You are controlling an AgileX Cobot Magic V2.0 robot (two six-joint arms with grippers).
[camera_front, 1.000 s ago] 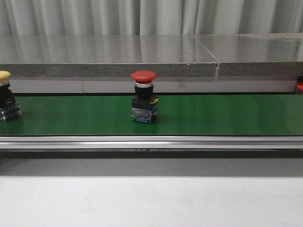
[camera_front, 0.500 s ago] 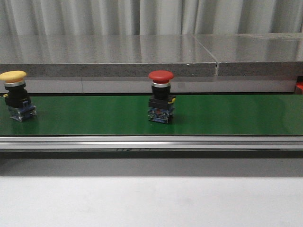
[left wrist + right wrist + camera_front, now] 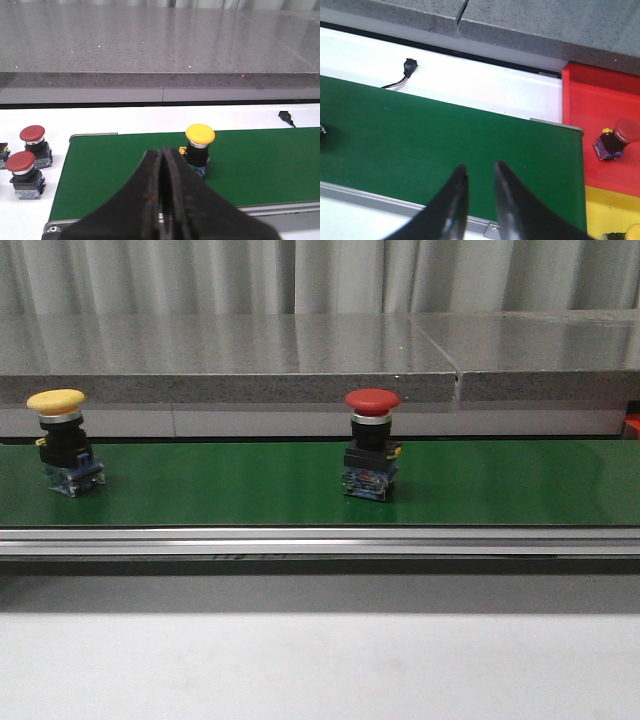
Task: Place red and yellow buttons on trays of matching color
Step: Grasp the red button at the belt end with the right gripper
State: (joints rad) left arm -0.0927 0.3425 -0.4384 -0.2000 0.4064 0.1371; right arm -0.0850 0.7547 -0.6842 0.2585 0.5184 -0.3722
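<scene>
Currently, yellow button near the belt's left end, red button mid-belt, both upright. Left claw closed, empty; right claw slightly parted, empty.

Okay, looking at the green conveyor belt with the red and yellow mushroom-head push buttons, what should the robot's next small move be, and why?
Probably ease the right gripper out over the green conveyor belt to meet the red mushroom-head push button. That button stands upright mid-belt, the red tray lies just beyond the belt's end on that arm's side, and the gripper's fingers are slightly apart. The yellow mushroom-head push button sits farther left.
</scene>
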